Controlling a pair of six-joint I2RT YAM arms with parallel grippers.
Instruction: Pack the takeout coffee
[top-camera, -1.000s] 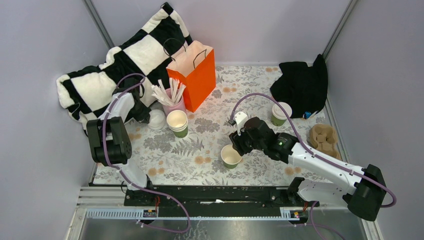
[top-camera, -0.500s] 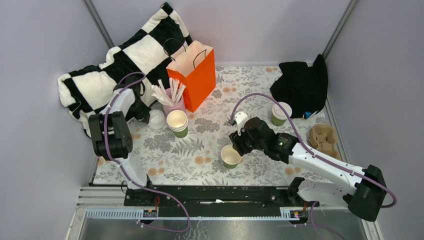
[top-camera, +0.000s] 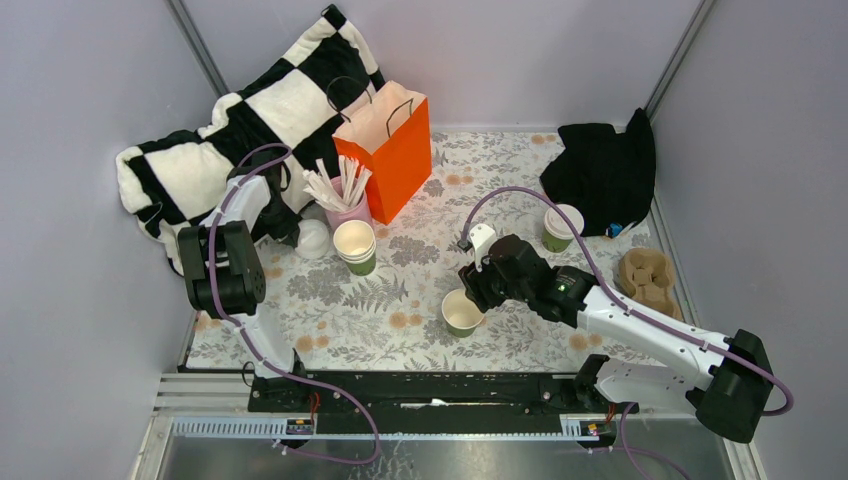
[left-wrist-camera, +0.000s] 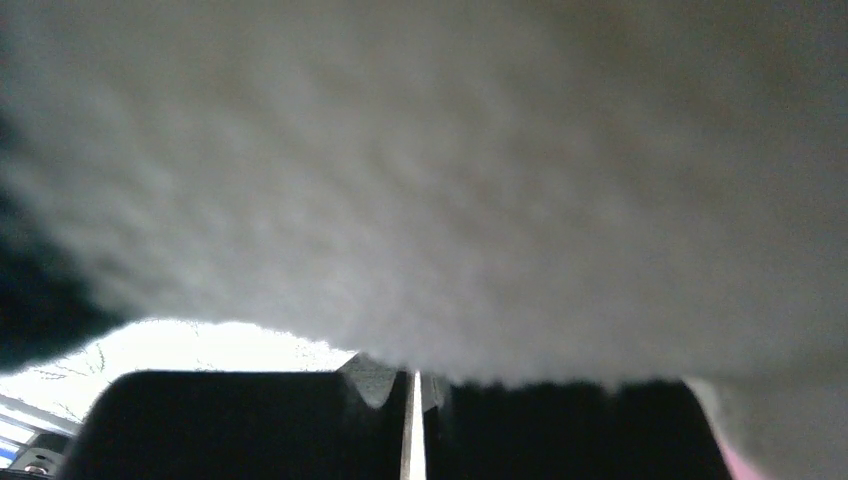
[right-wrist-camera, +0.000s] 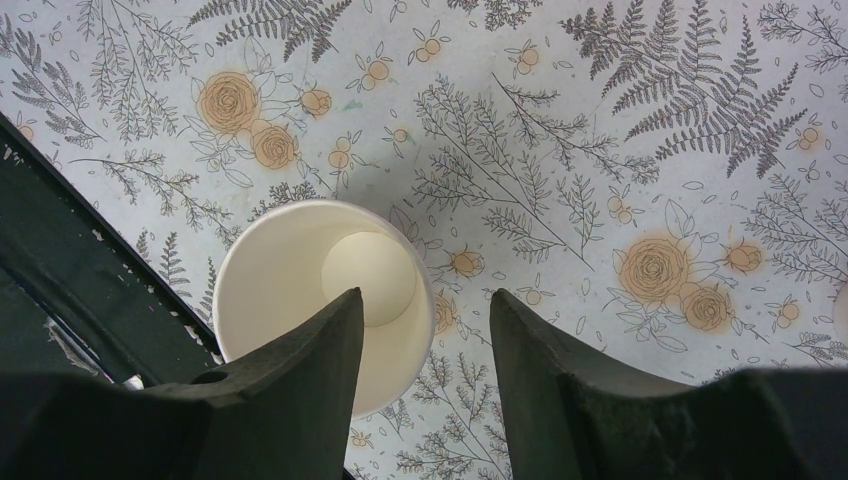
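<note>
lidded cup (top-camera: 563, 226) 1 | loose open cup (top-camera: 462, 312) 1 | cup stack (top-camera: 355, 245) 1 | orange bag (top-camera: 392, 145) 1

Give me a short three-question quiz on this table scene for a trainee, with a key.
1. True or false: the green cup under the right gripper has no lid.
2. Which stands nearest the black cloth? A: the lidded cup. B: the orange bag. C: the checked pillow.
3. Fill in: the white sticks stand in a ___ cup.
Key: 1 true; 2 A; 3 pink.
</note>
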